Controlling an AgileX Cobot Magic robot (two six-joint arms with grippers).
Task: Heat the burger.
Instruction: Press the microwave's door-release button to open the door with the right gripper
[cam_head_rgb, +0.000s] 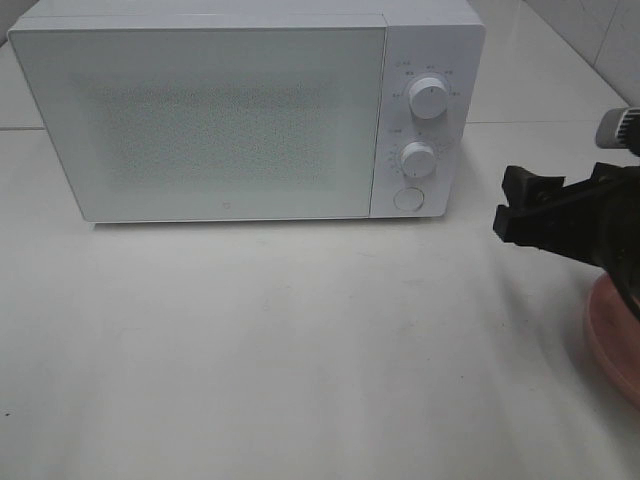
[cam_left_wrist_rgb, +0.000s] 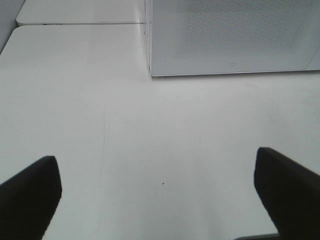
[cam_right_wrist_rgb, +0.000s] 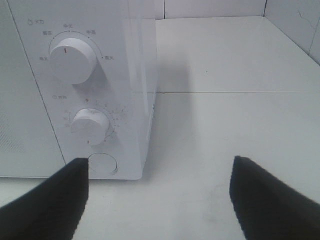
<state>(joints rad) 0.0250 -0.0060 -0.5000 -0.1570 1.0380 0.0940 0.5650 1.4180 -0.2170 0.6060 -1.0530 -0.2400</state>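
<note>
a white table carries a white microwave, its door closed. the left gripper hangs over the table facing that door, jaws spread wide with nothing between them. the right gripper, jaws also apart and empty, points at the control panel. a pink plate lies partly hidden beneath that arm. two knobs sit above a round button. the burger shows in no view.
</note>
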